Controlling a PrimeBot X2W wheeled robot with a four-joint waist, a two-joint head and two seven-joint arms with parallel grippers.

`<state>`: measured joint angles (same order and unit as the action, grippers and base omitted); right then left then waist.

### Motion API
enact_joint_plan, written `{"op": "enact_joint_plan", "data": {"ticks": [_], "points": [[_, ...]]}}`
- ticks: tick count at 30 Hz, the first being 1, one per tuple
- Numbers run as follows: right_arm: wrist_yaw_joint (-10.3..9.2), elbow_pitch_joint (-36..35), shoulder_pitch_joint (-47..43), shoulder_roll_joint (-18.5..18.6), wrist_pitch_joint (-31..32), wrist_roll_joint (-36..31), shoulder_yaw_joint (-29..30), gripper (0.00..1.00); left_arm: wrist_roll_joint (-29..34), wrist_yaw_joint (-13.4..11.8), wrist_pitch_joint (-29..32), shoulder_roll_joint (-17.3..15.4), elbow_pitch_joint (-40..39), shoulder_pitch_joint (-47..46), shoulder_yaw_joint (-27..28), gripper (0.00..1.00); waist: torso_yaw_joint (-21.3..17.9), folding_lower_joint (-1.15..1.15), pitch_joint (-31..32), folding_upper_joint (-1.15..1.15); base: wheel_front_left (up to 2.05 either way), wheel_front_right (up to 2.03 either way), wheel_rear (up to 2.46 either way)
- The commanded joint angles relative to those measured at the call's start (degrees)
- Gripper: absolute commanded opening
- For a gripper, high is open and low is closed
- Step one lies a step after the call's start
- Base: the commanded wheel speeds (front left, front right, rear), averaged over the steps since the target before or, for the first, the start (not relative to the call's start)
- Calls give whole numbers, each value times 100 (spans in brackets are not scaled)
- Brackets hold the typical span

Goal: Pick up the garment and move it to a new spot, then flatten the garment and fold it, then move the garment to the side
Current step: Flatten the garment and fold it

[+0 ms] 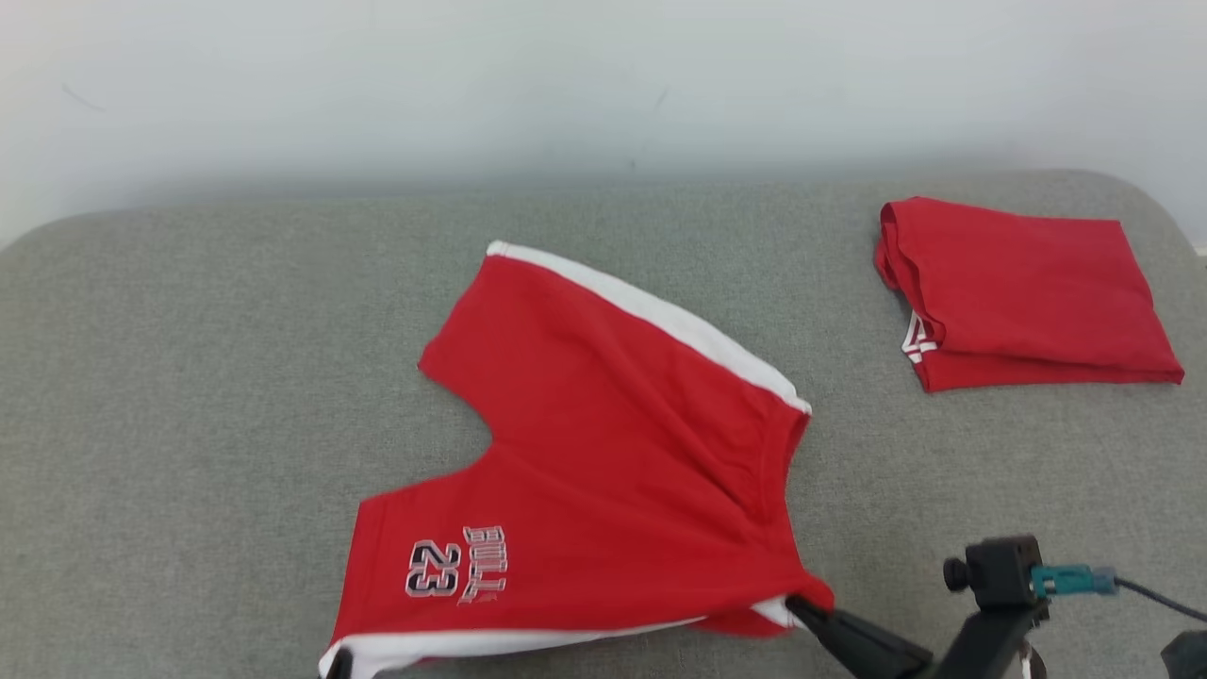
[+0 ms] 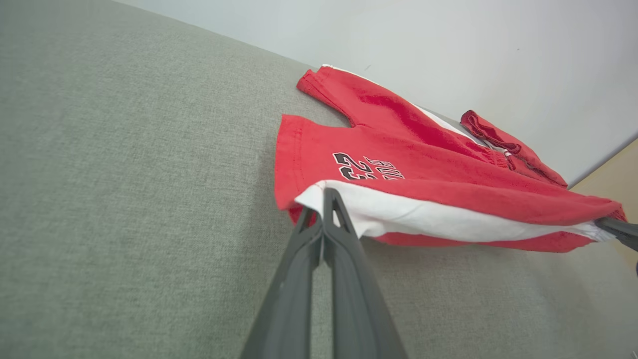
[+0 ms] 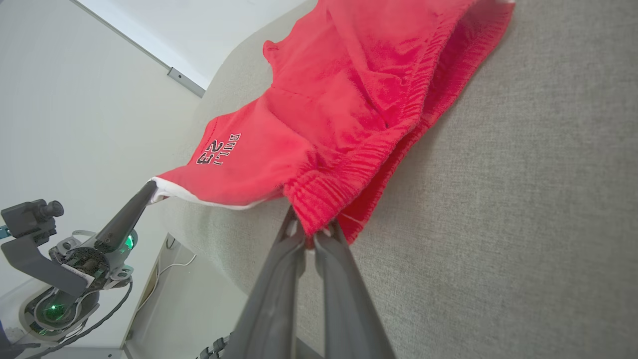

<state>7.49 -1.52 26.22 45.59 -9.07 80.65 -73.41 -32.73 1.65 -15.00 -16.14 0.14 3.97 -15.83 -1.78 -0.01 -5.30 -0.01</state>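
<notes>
Both clamped on the shorts (image 1: 603, 443) — left pincer (image 2: 324, 193), right pincer (image 3: 310, 235); head view shows a folded garment (image 1: 1028, 292).

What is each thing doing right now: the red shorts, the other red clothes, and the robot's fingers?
red shorts: spread out unfolded, near edge raised off the grey surface, pinched at both near corners.
folded red garment: folded, lying apart at the far right.
left fingers: shut on the shorts' white-striped corner.
right fingers: shut on the shorts' waistband corner.
</notes>
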Motion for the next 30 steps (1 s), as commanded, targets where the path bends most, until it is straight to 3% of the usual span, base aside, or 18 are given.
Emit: {"op": "enact_joint_plan", "data": {"ticks": [1, 8, 14, 23, 30], "points": [[0, -28, -120, 74, 35, -1, 4, 0, 90, 36, -20, 45, 39, 183, 91, 0, 42, 1, 94, 1, 0, 0, 0], [-1, -138, -446, 146, 153, 58, 2, 0, 339, 233, -20, 322, 86, 554, 462, 0, 53, 1, 147, 1, 0, 0, 0], [0, -175, -303, -79, -69, -126, 133, 0, 622, 383, -20, 242, 109, 235, 544, 0, 21, 1, 100, 1, 0, 0, 0], [0, -499, 51, -275, -332, 143, 617, 0, 831, 526, 356, -445, -141, -1155, 409, 0, -238, 1, -142, 1, 0, 0, 0], [0, -552, 667, -608, -270, 353, 920, 0, 360, 571, 1170, -1231, 12, -2888, 127, 0, -729, 1, -745, 1, 0, 0, 0]]}}
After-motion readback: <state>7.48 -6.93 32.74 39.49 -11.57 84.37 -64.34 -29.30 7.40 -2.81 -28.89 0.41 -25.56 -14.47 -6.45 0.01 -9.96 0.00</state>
